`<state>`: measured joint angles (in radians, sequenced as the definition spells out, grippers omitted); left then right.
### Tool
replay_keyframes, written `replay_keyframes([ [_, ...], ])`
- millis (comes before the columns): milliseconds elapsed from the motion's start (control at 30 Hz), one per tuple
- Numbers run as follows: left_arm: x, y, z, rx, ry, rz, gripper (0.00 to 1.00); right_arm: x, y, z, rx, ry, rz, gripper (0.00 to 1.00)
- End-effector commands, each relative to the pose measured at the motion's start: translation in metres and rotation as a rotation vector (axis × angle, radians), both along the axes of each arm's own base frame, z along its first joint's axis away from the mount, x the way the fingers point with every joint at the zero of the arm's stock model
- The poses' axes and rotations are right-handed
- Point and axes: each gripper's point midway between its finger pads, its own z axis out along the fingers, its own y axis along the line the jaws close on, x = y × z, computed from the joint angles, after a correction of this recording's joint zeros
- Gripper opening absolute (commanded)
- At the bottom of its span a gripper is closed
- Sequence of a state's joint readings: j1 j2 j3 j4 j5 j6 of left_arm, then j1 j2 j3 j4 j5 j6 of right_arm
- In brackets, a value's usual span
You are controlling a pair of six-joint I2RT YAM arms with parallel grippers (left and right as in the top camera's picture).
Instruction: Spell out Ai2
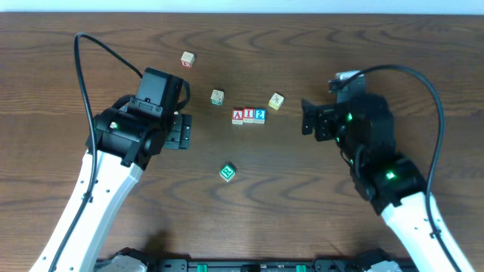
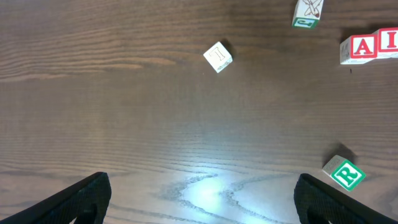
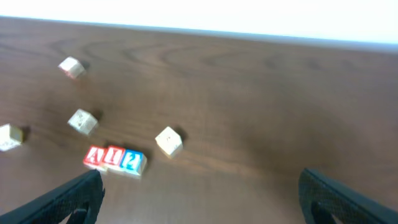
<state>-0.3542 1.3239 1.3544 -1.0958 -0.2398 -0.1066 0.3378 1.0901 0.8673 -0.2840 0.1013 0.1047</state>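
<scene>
Three white-faced cubes stand touching in a row at the table's centre: the red A (image 1: 237, 115), the red I (image 1: 249, 115) and the blue 2 (image 1: 259, 115). The right wrist view shows the same row, A (image 3: 94, 157), I (image 3: 114, 157), 2 (image 3: 132, 162). The left wrist view catches the A (image 2: 362, 47) and I (image 2: 388, 41) at its right edge. My right gripper (image 1: 308, 117) hangs open to the right of the row, apart from it, nothing between its fingers (image 3: 200, 190). My left gripper (image 1: 180, 130) stands open to the left, empty (image 2: 202, 193).
A green-marked R cube (image 1: 228, 172) lies in front of the row. Pale cubes sit at the back left (image 1: 187, 59), just left of the row (image 1: 217, 97) and just right of it (image 1: 277, 101). Arm cables arch over both sides.
</scene>
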Motion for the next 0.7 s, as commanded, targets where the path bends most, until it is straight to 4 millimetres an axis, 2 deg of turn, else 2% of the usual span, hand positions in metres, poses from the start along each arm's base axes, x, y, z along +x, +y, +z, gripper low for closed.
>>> replay_keyframes([
  [0, 0.0, 0.002, 0.003, 0.011, -0.006, 0.0, 0.95, -0.002, -0.001, -0.012, -0.076, -0.059, 0.08, 0.99],
  [133, 0.0, 0.002, 0.003, 0.01, -0.006, 0.0, 0.95, -0.015, -0.036, -0.055, -0.077, 0.001, 0.006, 0.99],
  [233, 0.0, 0.002, 0.003, 0.01, -0.006, 0.0, 0.95, -0.041, -0.062, -0.085, -0.096, 0.104, -0.055, 0.99],
  [367, 0.0, 0.002, 0.003, 0.01, -0.006, 0.0, 0.95, -0.084, -0.073, -0.122, -0.119, 0.242, -0.065, 0.99],
  [467, 0.0, 0.002, 0.003, 0.011, -0.006, 0.0, 0.95, -0.104, -0.078, -0.152, -0.127, 0.302, -0.072, 0.99],
  [533, 0.0, 0.002, 0.003, 0.011, -0.006, 0.0, 0.95, -0.124, -0.081, -0.183, -0.136, 0.361, -0.071, 0.99],
  [667, 0.0, 0.002, 0.003, 0.01, -0.006, 0.0, 0.95, -0.156, -0.085, -0.218, -0.15, 0.445, -0.068, 0.99],
])
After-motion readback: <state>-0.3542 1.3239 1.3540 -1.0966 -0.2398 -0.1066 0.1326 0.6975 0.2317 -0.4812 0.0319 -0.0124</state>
